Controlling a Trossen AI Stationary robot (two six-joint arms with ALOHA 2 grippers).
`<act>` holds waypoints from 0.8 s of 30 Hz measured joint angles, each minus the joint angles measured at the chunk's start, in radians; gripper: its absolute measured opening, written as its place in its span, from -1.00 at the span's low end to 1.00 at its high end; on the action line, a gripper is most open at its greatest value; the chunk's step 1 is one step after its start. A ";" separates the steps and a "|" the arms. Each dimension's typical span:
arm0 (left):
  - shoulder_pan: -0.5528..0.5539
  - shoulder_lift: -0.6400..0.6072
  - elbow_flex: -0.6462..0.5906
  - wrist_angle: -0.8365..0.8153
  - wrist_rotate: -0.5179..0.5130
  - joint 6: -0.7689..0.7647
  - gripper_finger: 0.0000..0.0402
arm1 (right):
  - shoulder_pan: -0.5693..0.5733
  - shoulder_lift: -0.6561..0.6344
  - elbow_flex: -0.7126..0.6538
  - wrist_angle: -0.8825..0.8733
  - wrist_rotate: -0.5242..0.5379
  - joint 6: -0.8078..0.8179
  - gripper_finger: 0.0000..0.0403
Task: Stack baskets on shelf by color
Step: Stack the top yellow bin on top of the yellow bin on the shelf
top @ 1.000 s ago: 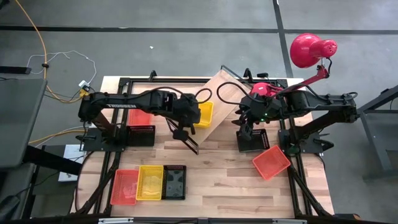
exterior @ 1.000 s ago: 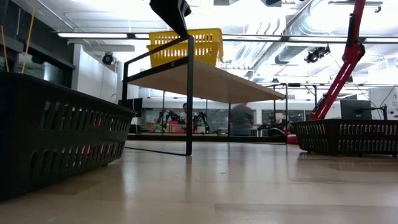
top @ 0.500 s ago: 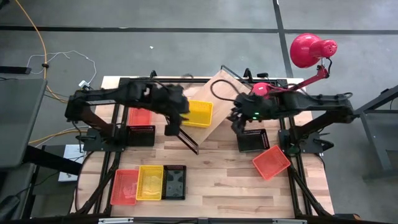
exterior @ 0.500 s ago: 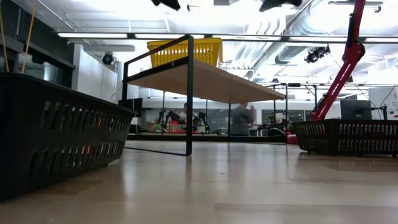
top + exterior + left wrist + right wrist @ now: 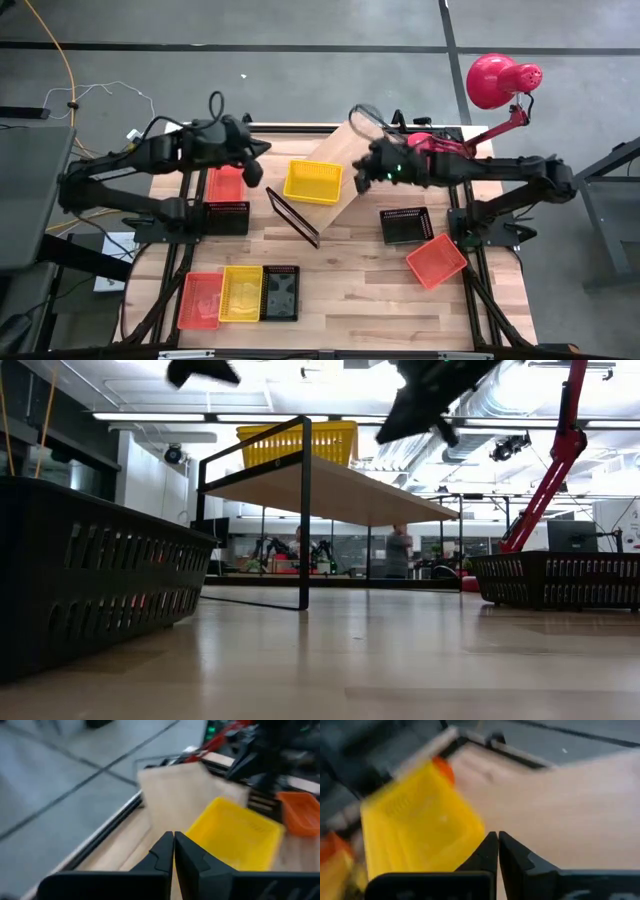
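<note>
A yellow basket (image 5: 313,181) is seen standing on the near end of the shelf (image 5: 345,160), a light-wood board set at an angle across the middle of the table (image 5: 370,300), with its black wire frame showing below the board in the high view. In the low view the same basket (image 5: 298,442) is shown on top of the board (image 5: 340,490), touched by neither arm. The left gripper (image 5: 255,178) is held above the table to the left of the basket, apart from it; in the left wrist view its fingers (image 5: 165,851) are pressed together with nothing between them. The right gripper (image 5: 366,180) is held over the shelf, just to the right of the basket and clear of it, and its fingers (image 5: 490,849) are likewise clenched on nothing in the right wrist view. An orange basket (image 5: 226,185) and a black basket (image 5: 228,216) are found at the left edge of the table. At the near edge a row is formed by another orange basket (image 5: 201,300), a yellow one (image 5: 241,295) and a black one (image 5: 280,293), side by side. On the right a black basket (image 5: 407,225) lies beside a tilted orange basket (image 5: 437,260). A red lamp (image 5: 495,82) is mounted at the far right corner.
</note>
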 joint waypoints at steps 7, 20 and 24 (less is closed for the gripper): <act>0.057 -0.044 -0.171 0.022 0.055 -0.137 -1.00 | -0.153 0.076 -0.004 0.107 -0.212 0.027 -0.99; 0.039 -0.075 -0.185 0.030 0.078 -0.152 -1.00 | -0.111 0.150 0.008 0.134 -0.356 0.043 -1.00; 0.039 -0.118 -0.186 0.029 0.083 -0.152 -1.00 | -0.071 0.147 0.009 0.134 -0.356 0.052 -1.00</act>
